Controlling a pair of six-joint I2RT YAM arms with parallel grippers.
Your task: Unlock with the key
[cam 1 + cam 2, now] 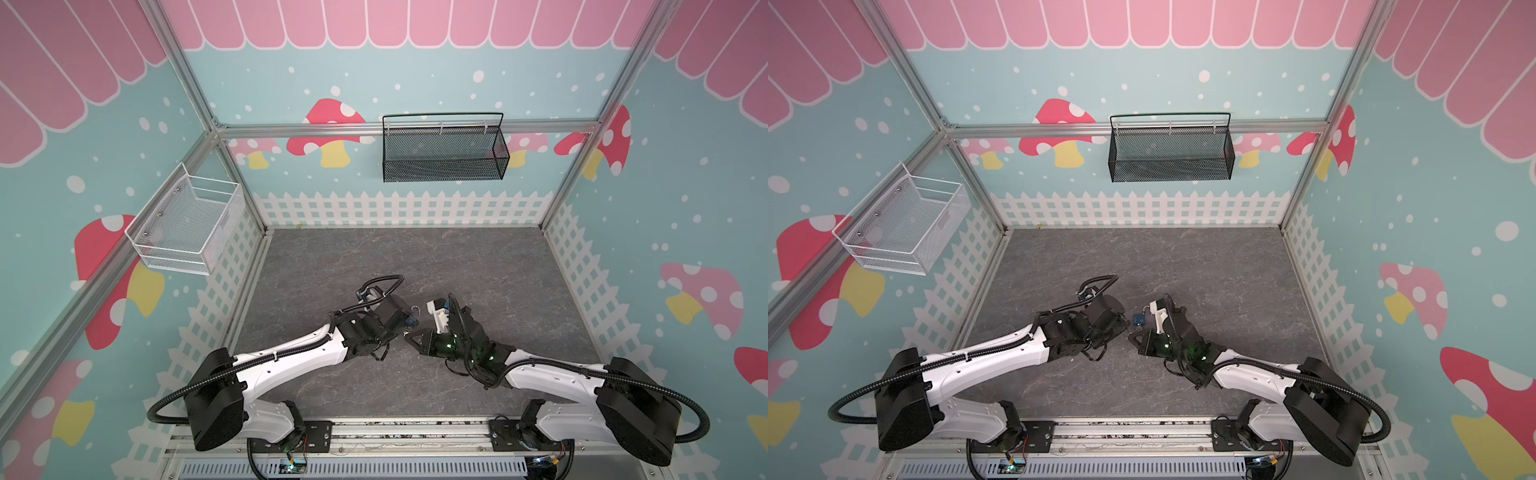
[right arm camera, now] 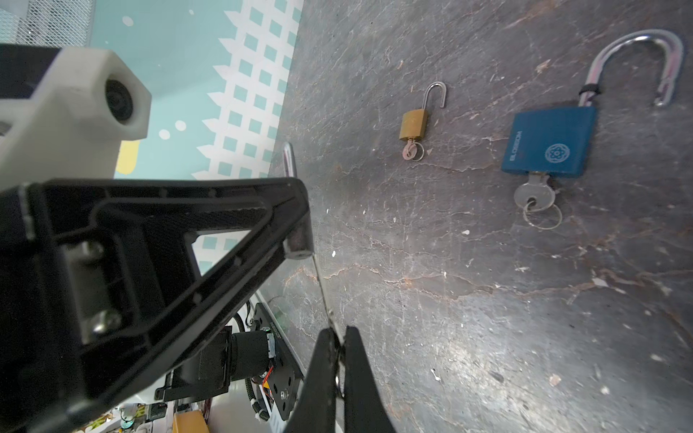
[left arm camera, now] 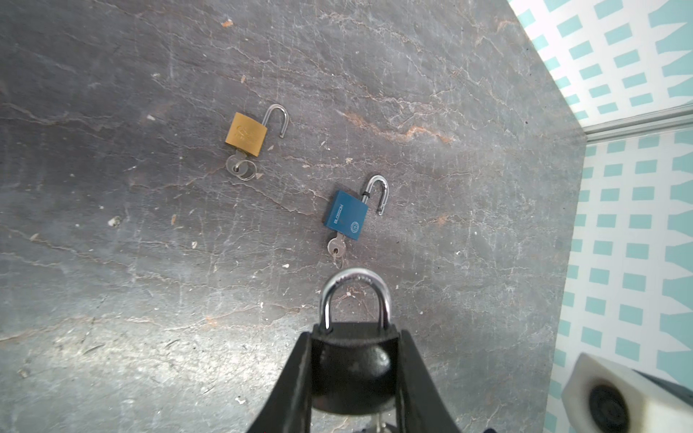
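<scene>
Black fingers (image 3: 296, 375) of the left gripper (image 3: 356, 335) clamp a black padlock (image 3: 352, 371) by its flat sides. Its silver shackle (image 3: 356, 288) is seated in the body and sticks out past the fingertips. The lettering stamped on the shackle's crown is too fine to read.

Right gripper (image 2: 340, 333) has its jaws pinched tight on the head of a key (image 2: 325, 292), whose thin blade runs straight into the underside of that padlock. Lock and key are held above the grey stone-patterned table (image 3: 112, 300).

In both top views the two grippers meet tip to tip a little toward six o'clock of the table's middle. The left arm reaches in from seven o'clock and the right arm from five.

Close by, at roughly twelve o'clock of that meeting point, a blue padlock (image 3: 345, 215) lies flat. White capitals on its face read BLOSSOM, next to a round emblem. Its hoop (image 3: 378, 191) is swung open, and a silver key (image 3: 336, 246) with a wire ring sits in its keyhole.

Farther out and apart from the blue one lies a brass padlock (image 3: 245, 135), also open, with a small key (image 3: 237, 165) and ring in its base. The mark embossed on its face cannot be read.

On the back wall at twelve o'clock hangs a black mesh basket (image 1: 442, 162), and on the side wall at ten a white wire basket (image 1: 187, 224).
</scene>
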